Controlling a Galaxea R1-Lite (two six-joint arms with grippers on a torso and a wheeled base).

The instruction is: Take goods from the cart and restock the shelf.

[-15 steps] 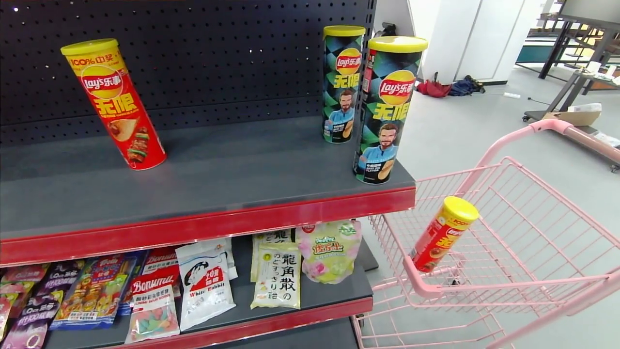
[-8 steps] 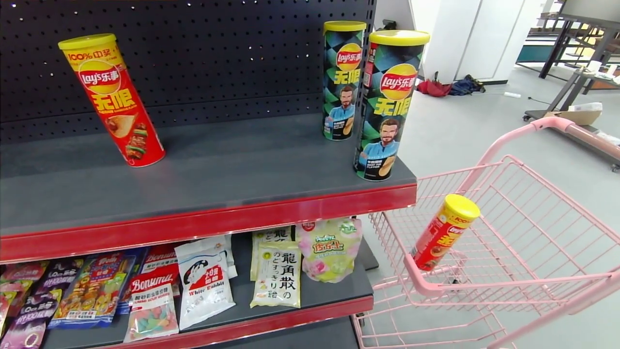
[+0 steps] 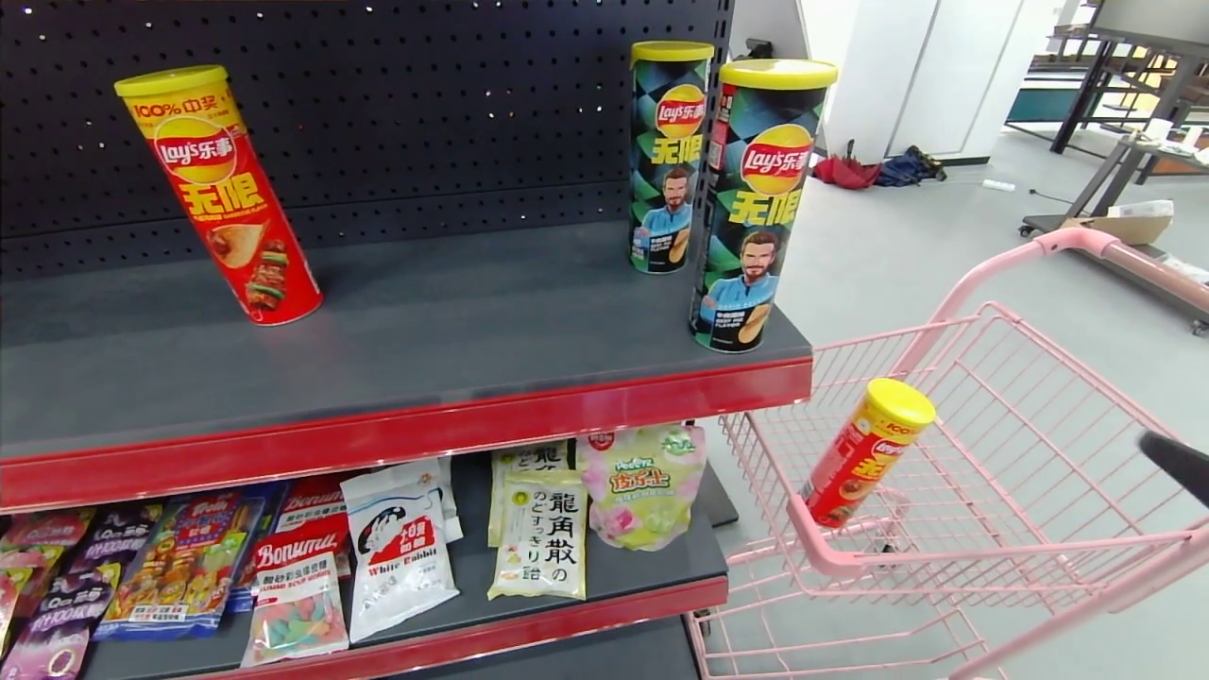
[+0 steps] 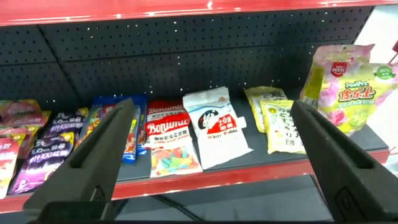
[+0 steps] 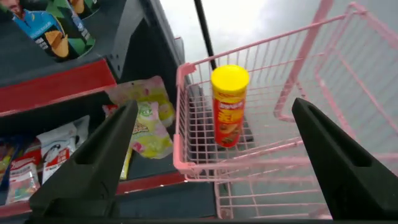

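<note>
A red chip can with a yellow lid (image 3: pixel 864 453) (image 5: pixel 229 106) leans in the front left corner of the pink wire cart (image 3: pixel 1030 567) (image 5: pixel 267 163). On the grey upper shelf (image 3: pixel 406 349) stand a matching red can (image 3: pixel 222 194) at the left and two dark green cans (image 3: pixel 669 156) (image 3: pixel 757 203) at the right end. My right gripper (image 5: pixel 214 165) is open above and in front of the cart, apart from the can; a fingertip (image 3: pixel 1176 463) shows at the head view's right edge. My left gripper (image 4: pixel 208 168) is open, facing the lower shelf.
The lower shelf (image 4: pixel 249 169) (image 3: pixel 604 586) carries flat snack bags: white (image 4: pixel 216 124), cream (image 4: pixel 277 118) and pink-green (image 4: pixel 345 87) (image 3: pixel 642 486), plus several colourful ones at the left. Open grey floor lies beyond the cart; tables (image 3: pixel 1115 142) stand far right.
The head camera tilted slightly a second ago, then held still. A dark fingertip of my right gripper has come into the head view at the right edge over the cart.
</note>
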